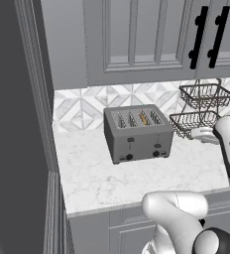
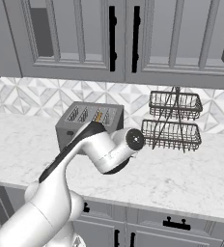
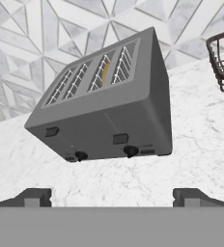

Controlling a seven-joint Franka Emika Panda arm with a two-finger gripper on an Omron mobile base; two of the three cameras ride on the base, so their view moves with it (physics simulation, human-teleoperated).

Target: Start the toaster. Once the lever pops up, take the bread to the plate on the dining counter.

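Observation:
The grey four-slot toaster (image 1: 138, 133) stands on the white marble worktop (image 1: 102, 178) against the patterned backsplash. A tan slice of bread (image 1: 144, 118) sits down in its third slot from the left, also seen as bread (image 3: 105, 72) in the hand view. The left front lever sits high on the toaster face (image 3: 99, 130) and the right one is pushed down, above two black knobs (image 3: 130, 151). My gripper (image 3: 113, 198) hangs open in front of the toaster, a short way back from it, with nothing between the fingers. In the right base view my arm covers the toaster's (image 2: 92, 116) front. The plate and the dining counter are out of view.
A two-tier dark wire basket rack (image 1: 201, 106) stands right of the toaster, close to my wrist (image 2: 133, 140). Grey upper cabinets with black handles (image 1: 199, 37) hang overhead. A tall dark panel (image 1: 18, 149) closes the worktop's left end.

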